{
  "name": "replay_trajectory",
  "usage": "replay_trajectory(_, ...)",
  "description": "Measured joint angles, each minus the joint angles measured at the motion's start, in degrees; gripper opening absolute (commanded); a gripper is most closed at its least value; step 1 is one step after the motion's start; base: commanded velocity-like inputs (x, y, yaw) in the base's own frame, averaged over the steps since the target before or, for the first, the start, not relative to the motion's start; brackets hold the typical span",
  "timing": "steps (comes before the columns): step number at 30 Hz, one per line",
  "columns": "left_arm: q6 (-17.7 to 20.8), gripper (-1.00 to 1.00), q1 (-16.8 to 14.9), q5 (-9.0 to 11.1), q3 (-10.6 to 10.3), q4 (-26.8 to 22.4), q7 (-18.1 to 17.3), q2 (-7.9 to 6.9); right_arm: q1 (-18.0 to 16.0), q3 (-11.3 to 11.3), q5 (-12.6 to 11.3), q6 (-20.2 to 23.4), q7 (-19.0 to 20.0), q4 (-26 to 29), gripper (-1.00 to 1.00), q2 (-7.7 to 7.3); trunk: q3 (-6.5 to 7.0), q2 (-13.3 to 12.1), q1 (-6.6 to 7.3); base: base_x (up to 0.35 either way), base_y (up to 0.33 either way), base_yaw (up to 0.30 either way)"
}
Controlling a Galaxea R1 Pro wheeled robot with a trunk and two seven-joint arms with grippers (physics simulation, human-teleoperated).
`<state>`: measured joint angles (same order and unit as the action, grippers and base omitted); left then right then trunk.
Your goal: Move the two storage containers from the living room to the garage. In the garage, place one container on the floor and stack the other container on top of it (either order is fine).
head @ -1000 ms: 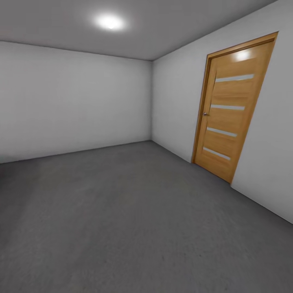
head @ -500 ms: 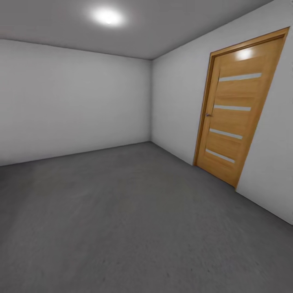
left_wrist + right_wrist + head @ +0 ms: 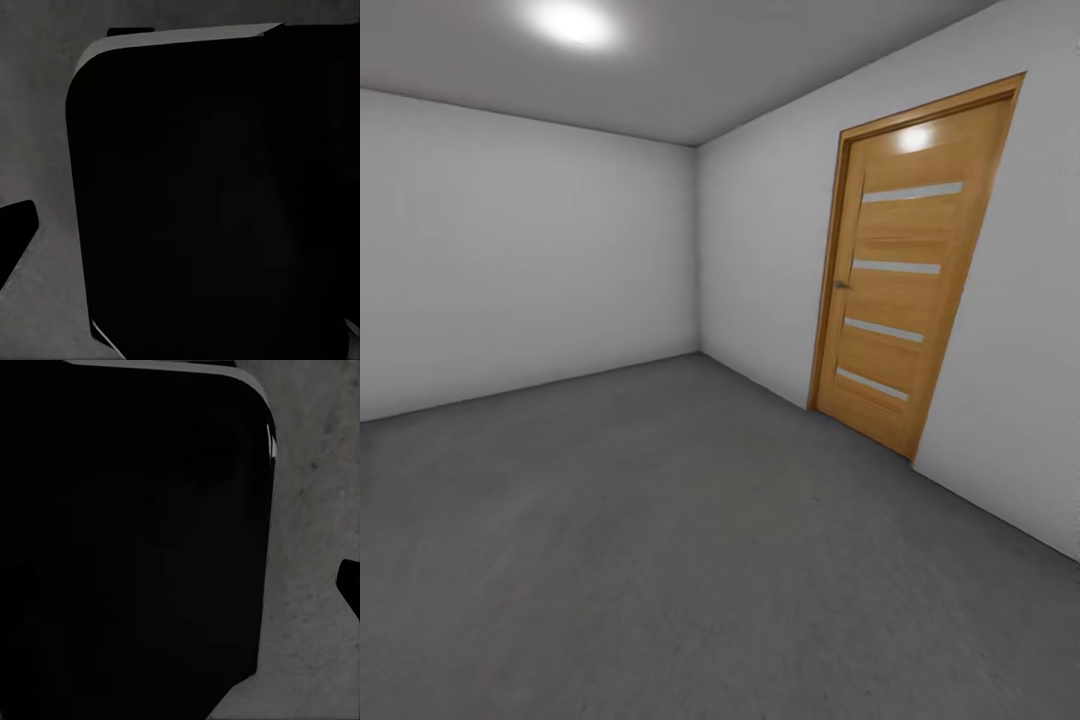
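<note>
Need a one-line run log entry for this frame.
room: garage | floor: grey concrete | door: wooden, shut, on right wall | ceiling light: on | wrist views: dark, tool states unclear

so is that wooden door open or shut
Shut. The wooden door sits flush in its frame on the right-hand wall, with no gap showing around it, above the concrete floor.

Dark grey speckled concrete floor (image 3: 690, 540), running out to pale walls (image 3: 520, 260) and 1 wooden door (image 3: 895, 285).
</note>
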<state>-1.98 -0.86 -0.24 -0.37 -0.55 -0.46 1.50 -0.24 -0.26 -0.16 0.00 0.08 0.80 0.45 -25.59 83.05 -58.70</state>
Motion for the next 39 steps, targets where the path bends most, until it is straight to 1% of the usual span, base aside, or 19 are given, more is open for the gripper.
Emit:
replay_trajectory(17,0.5,1.00,-0.7,0.0,-0.1,0.1,-0.5,-0.40,0.0,0.0,0.0,0.0,0.0,-0.2,1.00,0.24,0.40,0.0,0.00,0.322,0.151,-0.235)
replay_trajectory(24,0.6,1.00,-0.7,0.0,-0.2,0.1,-2.3,-0.49,0.0,0.0,0.0,0.0,0.0,-0.2,1.00,0.27,0.46,0.0,0.00,0.312,0.183,-0.105)
replay_trajectory(32,0.6,1.00,-0.7,-0.1,-0.2,0.1,-2.6,-0.50,0.0,0.0,0.0,0.0,0.1,-0.2,1.00,0.49,0.47,0.0,0.00,0.311,0.184,-0.043)
replay_trajectory(39,0.6,1.00,-0.7,-0.1,-0.2,0.1,-2.7,-0.50,0.0,0.0,0.0,0.0,0.1,-0.2,1.00,0.72,0.47,0.0,0.00,0.308,0.190,-0.174)
